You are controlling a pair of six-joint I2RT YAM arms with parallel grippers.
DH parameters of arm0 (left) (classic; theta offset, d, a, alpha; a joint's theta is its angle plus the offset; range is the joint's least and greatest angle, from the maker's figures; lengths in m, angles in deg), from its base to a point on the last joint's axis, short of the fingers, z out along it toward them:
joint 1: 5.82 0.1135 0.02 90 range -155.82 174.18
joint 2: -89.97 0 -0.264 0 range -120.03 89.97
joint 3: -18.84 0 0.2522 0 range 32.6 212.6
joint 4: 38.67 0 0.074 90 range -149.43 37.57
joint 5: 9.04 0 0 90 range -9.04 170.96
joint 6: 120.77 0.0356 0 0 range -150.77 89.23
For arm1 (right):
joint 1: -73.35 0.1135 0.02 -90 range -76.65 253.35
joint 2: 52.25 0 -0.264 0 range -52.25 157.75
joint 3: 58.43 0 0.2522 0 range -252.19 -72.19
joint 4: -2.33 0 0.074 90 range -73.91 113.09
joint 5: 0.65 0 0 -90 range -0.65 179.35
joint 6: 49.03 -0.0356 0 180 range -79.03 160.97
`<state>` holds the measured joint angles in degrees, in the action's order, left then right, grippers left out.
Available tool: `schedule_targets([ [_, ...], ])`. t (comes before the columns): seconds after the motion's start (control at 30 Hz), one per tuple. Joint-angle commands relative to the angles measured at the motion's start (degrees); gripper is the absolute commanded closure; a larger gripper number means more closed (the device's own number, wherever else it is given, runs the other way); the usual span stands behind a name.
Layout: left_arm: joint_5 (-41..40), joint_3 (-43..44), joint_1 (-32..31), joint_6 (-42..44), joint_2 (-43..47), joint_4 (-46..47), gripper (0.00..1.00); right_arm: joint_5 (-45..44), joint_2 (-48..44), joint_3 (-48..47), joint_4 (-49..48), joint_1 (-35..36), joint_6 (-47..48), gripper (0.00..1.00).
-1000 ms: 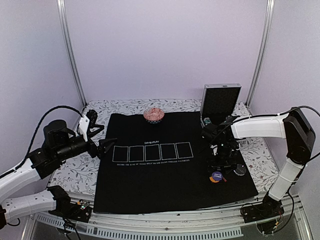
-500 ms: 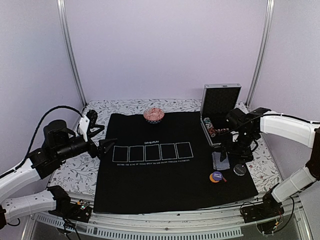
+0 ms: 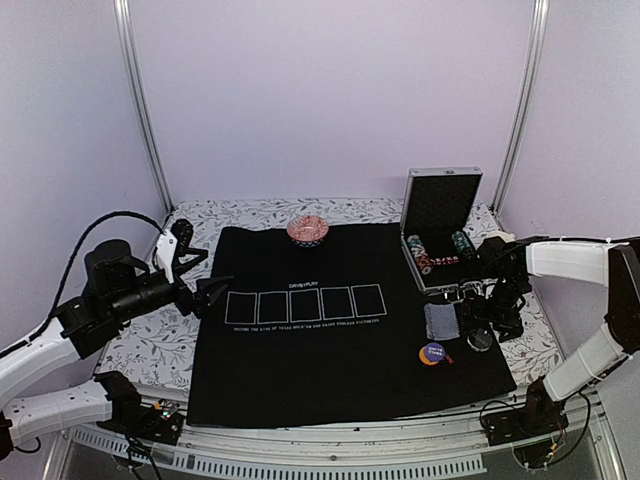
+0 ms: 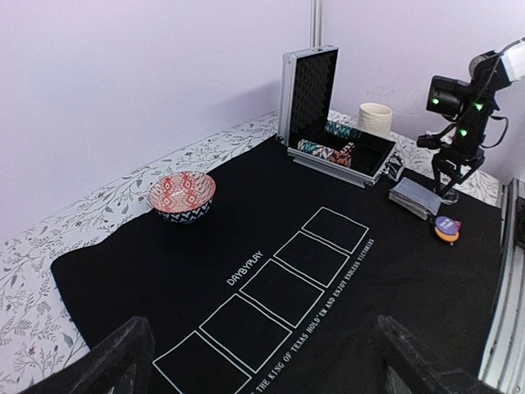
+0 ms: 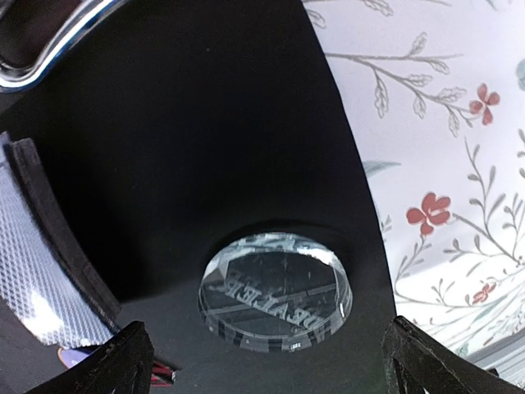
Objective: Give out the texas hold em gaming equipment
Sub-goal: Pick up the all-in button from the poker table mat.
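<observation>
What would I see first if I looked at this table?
The big black mat with five white boxes fills the middle of the table. At the far right stands an open silver case with striped chips inside. A red patterned bowl sits at the mat's far edge.

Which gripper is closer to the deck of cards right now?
Right. The right gripper hangs just beside the deck of cards, over the clear round button. The left gripper is far off across the mat, by its left edge.
</observation>
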<state>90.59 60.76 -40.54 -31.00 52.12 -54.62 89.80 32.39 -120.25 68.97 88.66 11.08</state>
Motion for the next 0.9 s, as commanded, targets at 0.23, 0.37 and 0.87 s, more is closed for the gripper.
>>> schedule_targets([
  [0.23, -0.05, 0.67, -0.56, 0.16, -0.06, 0.7, 0.06, -0.56, 4.73, 2.08, -4.95, -1.07, 1.92, 0.08],
  [0.37, -0.04, 0.67, -0.55, 0.23, -0.04, 0.67, 0.06, -0.89, 5.96, 2.14, -5.19, -1.2, 1.77, 0.14],
  [0.87, -0.35, 0.75, -0.55, 0.24, -0.1, 0.62, 0.06, -4.41, 1.02, -2.27, 2.2, -1.08, 0.52, 0.48],
])
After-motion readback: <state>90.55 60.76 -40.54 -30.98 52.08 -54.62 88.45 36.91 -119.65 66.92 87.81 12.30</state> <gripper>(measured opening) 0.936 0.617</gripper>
